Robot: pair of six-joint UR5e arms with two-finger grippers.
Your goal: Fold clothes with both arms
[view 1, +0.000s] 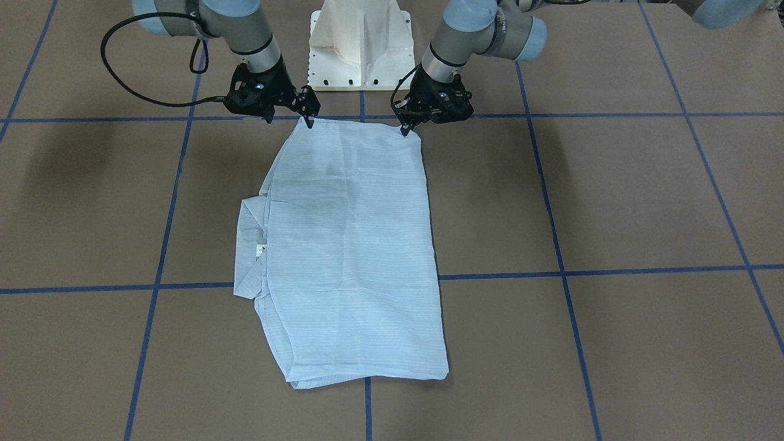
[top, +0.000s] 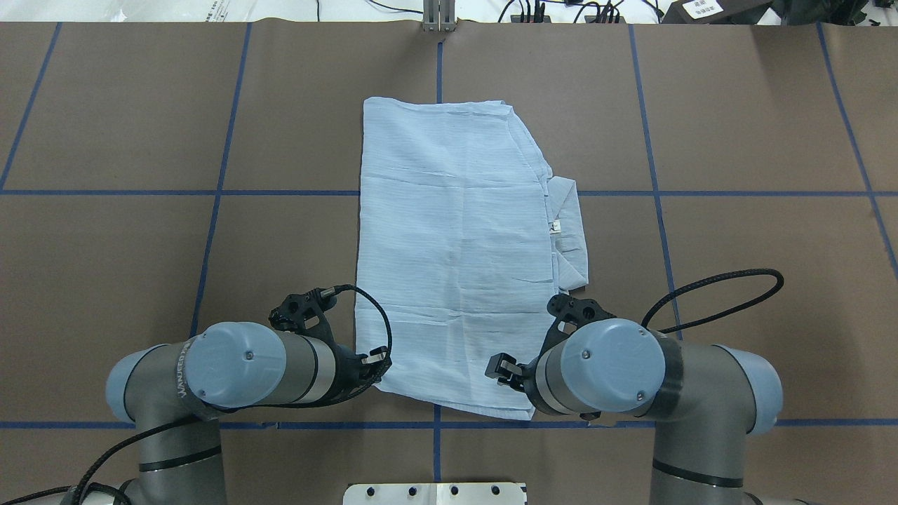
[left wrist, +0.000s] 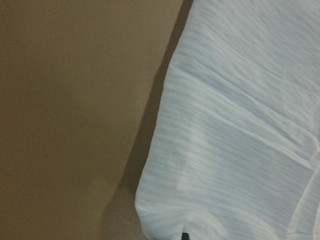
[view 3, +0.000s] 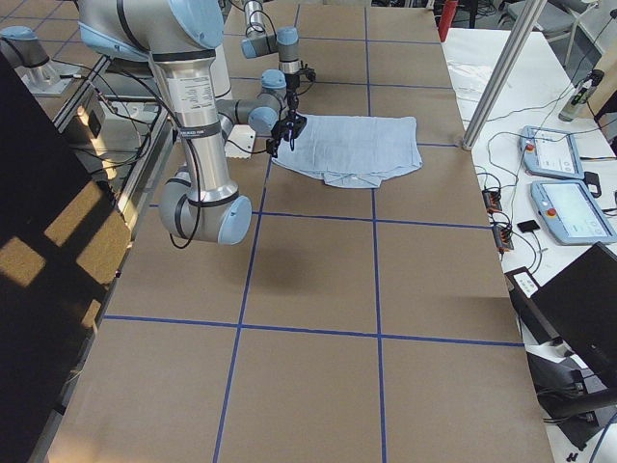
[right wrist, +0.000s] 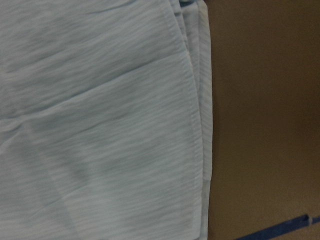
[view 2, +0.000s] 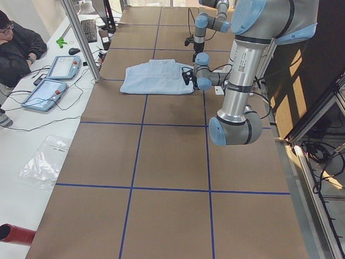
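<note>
Shirt: the light blue striped shirt lies flat on the brown worktop, folded into a long rectangle running from the robot's edge out toward the far side. It sits pretty much in the middle, right over the centre blue tape line.

Collar: the collar and the small white neck tag poke out from under the folded layers on the robot's right side, about halfway along.

Left pincer: the left pincer has its tips down at the shirt's near corner on the robot's left. The wrist view only shows the rounded cloth corner and bare brown paper, but it's pinched shut, not spread.

Right pincer: the right pincer is at the other near corner, tips touching the hem or just above it. It's spread wide, not pressed together on the cloth. Its wrist view shows stacked hem edges and a bit of blue tape.

Arms: both elbows sit low over the robot's edge of the worktop.

Base: white pedestal between the arms.

Side bench: a seated person by two tablet-like pendants.
</note>
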